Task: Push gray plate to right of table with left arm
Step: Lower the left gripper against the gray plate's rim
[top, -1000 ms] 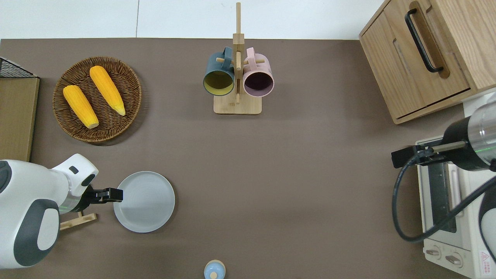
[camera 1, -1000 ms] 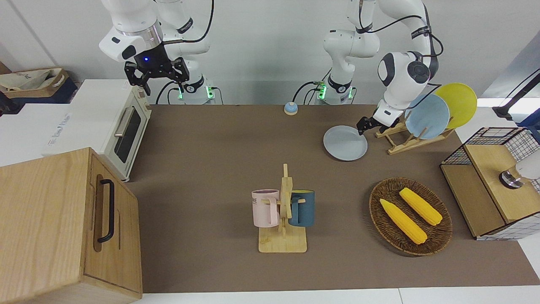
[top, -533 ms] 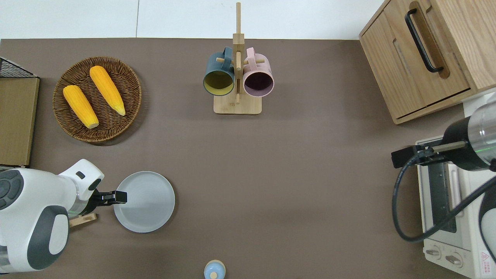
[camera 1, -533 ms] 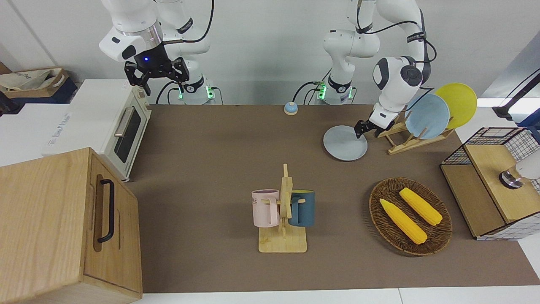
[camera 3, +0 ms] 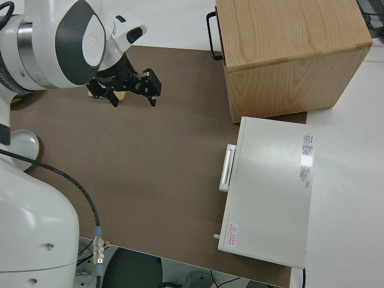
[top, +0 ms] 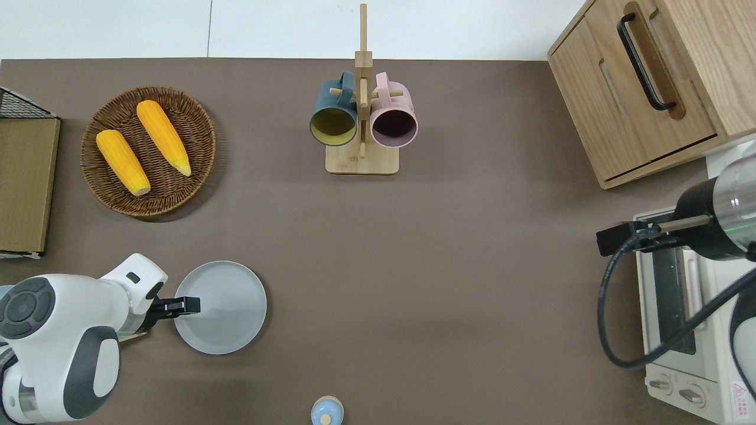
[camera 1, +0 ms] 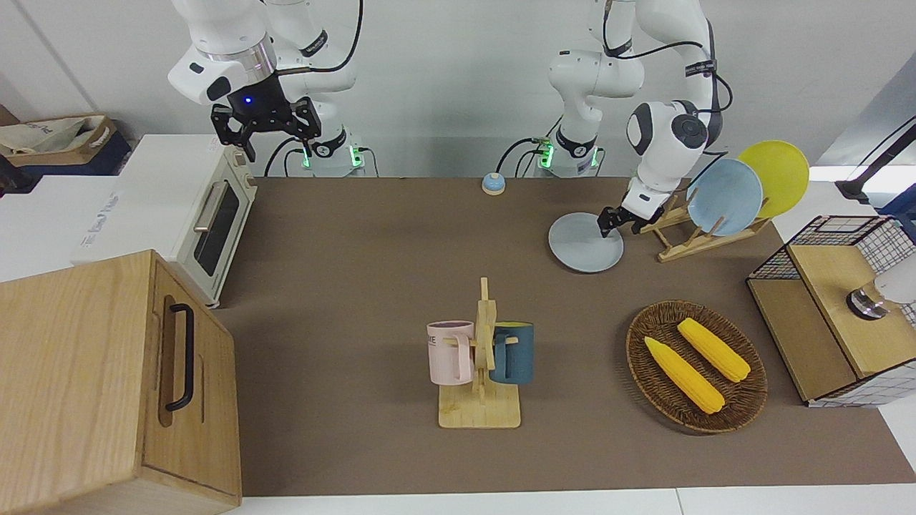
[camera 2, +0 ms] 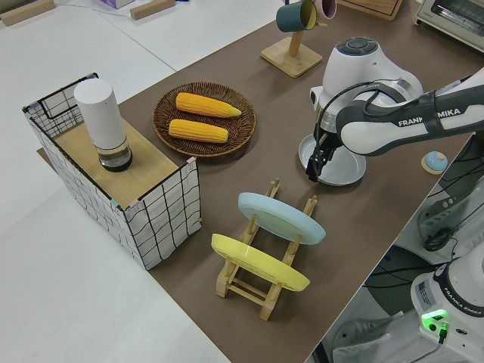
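The gray plate (camera 1: 583,247) lies flat on the brown table (camera 1: 358,250) toward the left arm's end, near the robots; it also shows in the overhead view (top: 227,310) and the left side view (camera 2: 340,166). My left gripper (top: 188,305) is low over the plate's rim on the side toward the left arm's end, pointing almost straight down; it shows in the front view (camera 1: 617,222) too. I cannot tell whether it touches the plate. My right gripper (camera 1: 265,123) is parked, open and empty.
A wooden rack holds a sky-blue plate (camera 1: 724,197) and a yellow plate (camera 1: 776,175) beside the gray plate. A wicker basket (camera 1: 637,343) holds two corn cobs. A mug stand (camera 1: 481,372), a bell (camera 1: 492,184), a toaster oven (camera 1: 215,214) and a wooden cabinet (camera 1: 107,372) stand around.
My left gripper has moved down over the plate's rim. The plate has not visibly moved. The right arm is still.
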Robot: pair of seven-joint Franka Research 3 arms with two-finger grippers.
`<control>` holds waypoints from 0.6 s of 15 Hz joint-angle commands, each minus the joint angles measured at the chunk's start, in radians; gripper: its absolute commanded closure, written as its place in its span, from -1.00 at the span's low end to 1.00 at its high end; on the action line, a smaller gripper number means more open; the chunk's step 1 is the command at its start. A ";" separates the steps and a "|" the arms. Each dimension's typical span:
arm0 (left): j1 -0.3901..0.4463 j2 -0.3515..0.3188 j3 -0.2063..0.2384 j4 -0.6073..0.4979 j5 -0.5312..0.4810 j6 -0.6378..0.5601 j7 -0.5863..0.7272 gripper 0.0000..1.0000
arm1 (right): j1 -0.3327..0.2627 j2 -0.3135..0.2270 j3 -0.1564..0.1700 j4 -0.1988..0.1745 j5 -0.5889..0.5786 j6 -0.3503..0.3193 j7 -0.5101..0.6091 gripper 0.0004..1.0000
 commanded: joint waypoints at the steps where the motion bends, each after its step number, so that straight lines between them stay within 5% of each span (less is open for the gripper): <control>1: -0.002 0.002 0.002 -0.053 0.010 0.089 -0.020 -0.75 | -0.020 -0.006 0.015 0.004 0.010 -0.012 0.001 -0.97; 5: -0.001 0.007 0.002 -0.060 0.010 0.103 -0.022 -0.75 | -0.020 -0.006 0.015 0.004 0.010 -0.012 0.001 -0.97; 9: -0.001 0.007 0.002 -0.060 0.010 0.103 -0.022 -0.30 | -0.020 -0.006 0.013 0.004 0.010 -0.012 0.000 -0.97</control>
